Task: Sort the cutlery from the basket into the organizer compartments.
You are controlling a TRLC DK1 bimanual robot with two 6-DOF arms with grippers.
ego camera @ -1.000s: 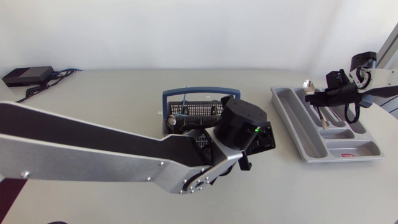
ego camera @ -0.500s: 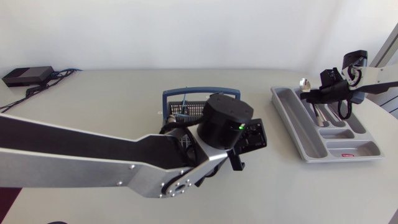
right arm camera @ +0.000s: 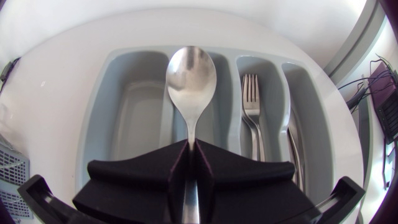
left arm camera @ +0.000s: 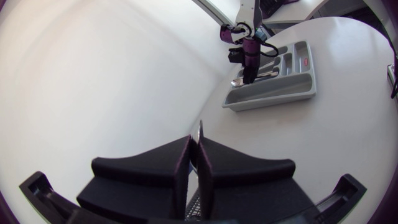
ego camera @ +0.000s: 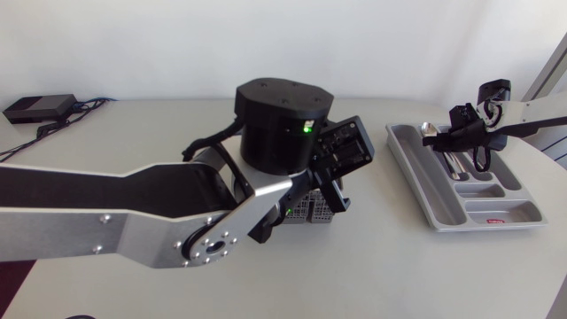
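So we're mid-sort, at the drop-off. Our right gripper (right arm camera: pixel 191 149) is clamped tight on the handle of a spoon (right arm camera: pixel 191 74) and holds it just above the organizer (right arm camera: pixel 99 99), which sits at the right end of the table. The bowl points ahead of the fingers, over the narrow slot between the wide compartment and the one with a fork (right arm camera: pixel 250 106) in it. Our guess for the next move is to go lower and line the handle up with the slot. After that the fingers can let go, so the spoon lands flat and not across a divider.

Our left gripper (left arm camera: pixel 199 146) is up over the basket (ego camera: pixel 306 211) mid-table with its fingers pressed together on a thin metal piece (left arm camera: pixel 200 129). It's seen edge-on, so we can't tell which kind it is.

On materials, the spoon is polished steel, rounded and slick, so it'll probably slide a bit. The organizer is smooth grey plastic with rounded walls. The basket is grey plastic lattice, mostly hidden under our left arm.
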